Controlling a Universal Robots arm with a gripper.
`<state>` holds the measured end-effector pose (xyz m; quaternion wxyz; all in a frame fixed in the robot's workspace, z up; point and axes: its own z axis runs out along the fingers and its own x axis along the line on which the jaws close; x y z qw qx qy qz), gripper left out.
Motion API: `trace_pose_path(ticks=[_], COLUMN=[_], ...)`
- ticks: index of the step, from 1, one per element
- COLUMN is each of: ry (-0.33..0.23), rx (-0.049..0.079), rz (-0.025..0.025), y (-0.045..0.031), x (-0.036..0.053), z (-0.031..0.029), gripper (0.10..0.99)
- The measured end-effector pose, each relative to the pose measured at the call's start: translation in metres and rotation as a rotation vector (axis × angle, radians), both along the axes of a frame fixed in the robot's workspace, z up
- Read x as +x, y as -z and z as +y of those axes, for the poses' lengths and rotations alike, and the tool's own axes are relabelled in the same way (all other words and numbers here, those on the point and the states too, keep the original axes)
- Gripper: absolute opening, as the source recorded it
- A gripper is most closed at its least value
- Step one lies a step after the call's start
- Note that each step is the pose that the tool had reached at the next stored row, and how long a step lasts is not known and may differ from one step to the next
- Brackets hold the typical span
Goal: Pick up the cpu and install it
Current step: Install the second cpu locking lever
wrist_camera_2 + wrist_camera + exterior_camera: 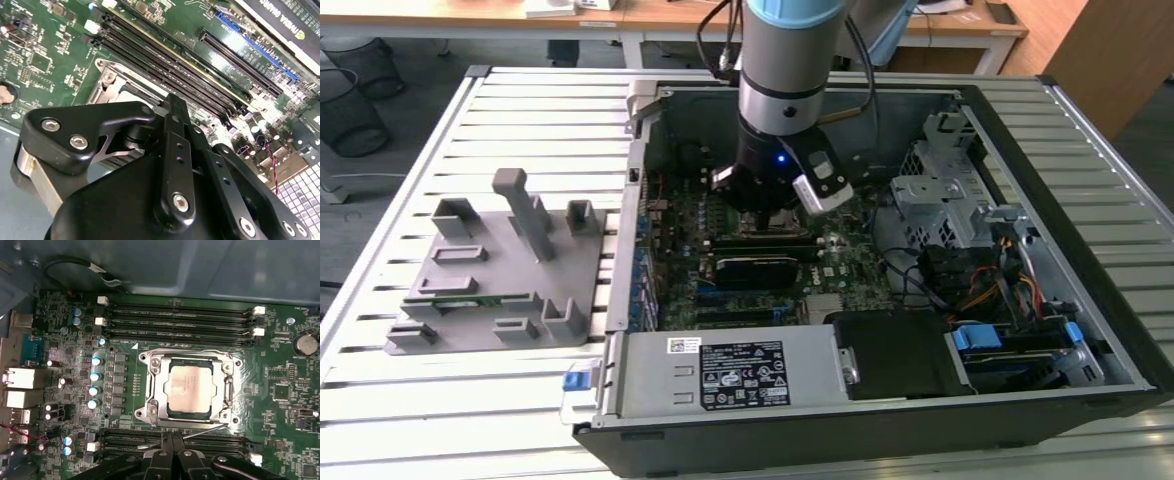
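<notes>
The cpu (189,390) sits in its socket at centre frame; the gripper (172,440), fingers together and empty, is just below it.

Memory slots (180,320) flanking socket frame (152,390), above unobstructed

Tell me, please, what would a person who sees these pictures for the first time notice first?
Most striking is the robot arm reaching down into the open computer case in the exterior view, over the green motherboard. In the first wrist view, the cpu, with its shiny silver top, lies in the metal socket frame at the board's middle, between rows of dark memory slots. On the exterior view's left, a grey holder tray sits beside the case.
</notes>
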<state>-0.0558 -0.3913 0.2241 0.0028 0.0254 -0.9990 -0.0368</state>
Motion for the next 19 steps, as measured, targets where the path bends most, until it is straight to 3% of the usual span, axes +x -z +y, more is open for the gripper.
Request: trace_pose_path(ticks=[14,17,19], ry=[0.0,0.0,0.0], rx=[0.001,0.014,0.037], rz=[0.0108,0.0119,0.0118], y=[0.0194,0.0203,0.0203], x=[-0.0028,-0.0028,-0.0027], z=[0.0,-0.0011,-0.0028], gripper=[0.106,0.106,0.106])
